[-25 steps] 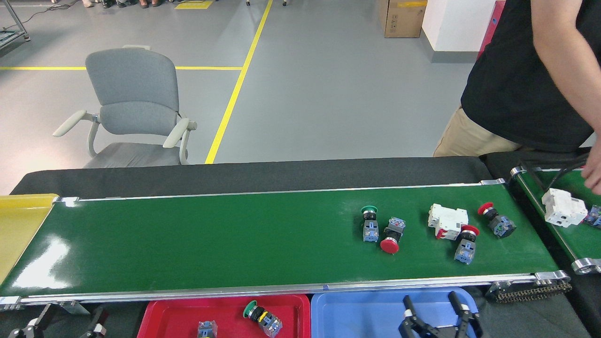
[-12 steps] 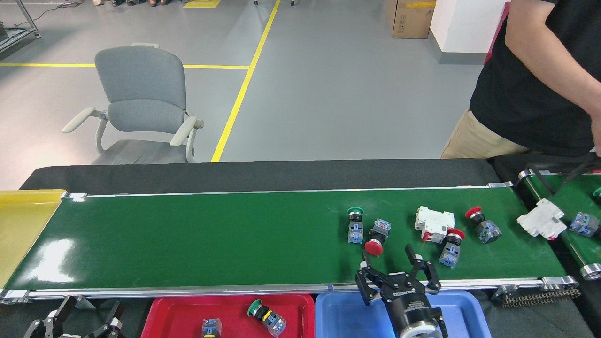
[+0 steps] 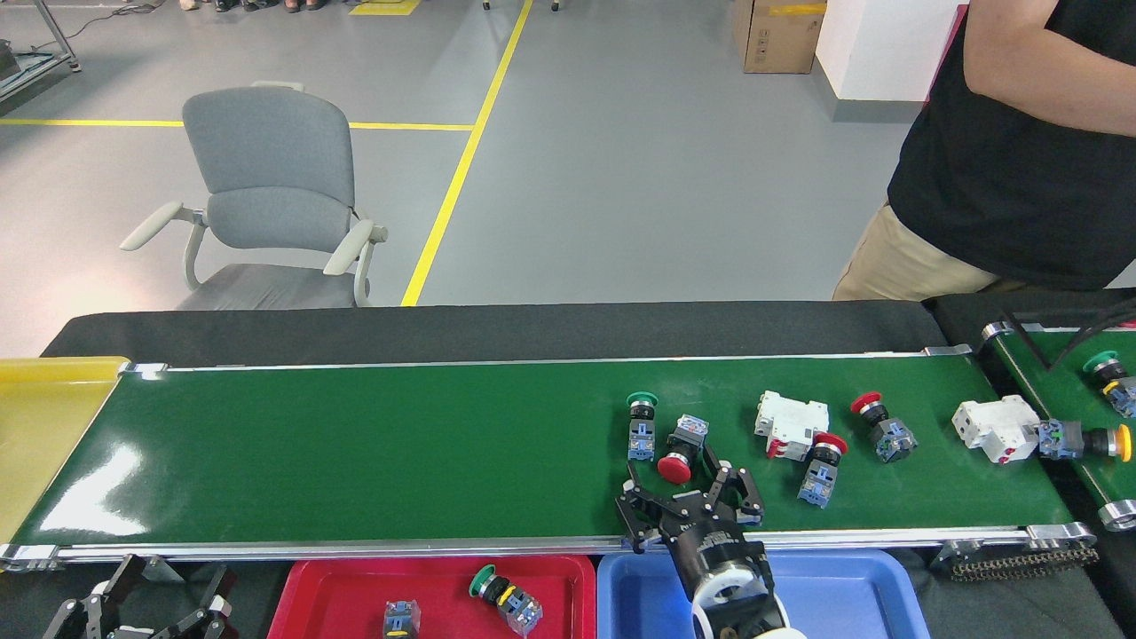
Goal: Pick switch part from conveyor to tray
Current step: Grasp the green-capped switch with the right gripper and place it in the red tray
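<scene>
Pretty crowded on the right half of the conveyor [image 3: 373, 444]. The red-capped switch part [image 3: 682, 449] lies on the belt just right of a green-capped switch [image 3: 640, 424], and further right there's a white breaker [image 3: 791, 423], a second red-capped switch [image 3: 821, 468] touching its lower right corner, a third red one [image 3: 880, 426], then another white breaker [image 3: 996, 427] at the belt's end. A person in a black shirt [image 3: 1021, 160] stands by the far right corner, a grey chair [image 3: 266, 195] behind the surface.

The right gripper [image 3: 688, 486] sits just below the red-capped switch part with its fingers spread wide, nothing between them. Half a second ago it was further right, and all the parts have drifted left with the belt since then. The left gripper [image 3: 142, 603] hangs below the near rail, released too.

The switch part's long axis runs up-down the belt, slightly tilted, red cap toward the near rail, blue body away. The red tray [image 3: 302, 590] already holds two switches; the blue tray [image 3: 825, 595] is beside it.
</scene>
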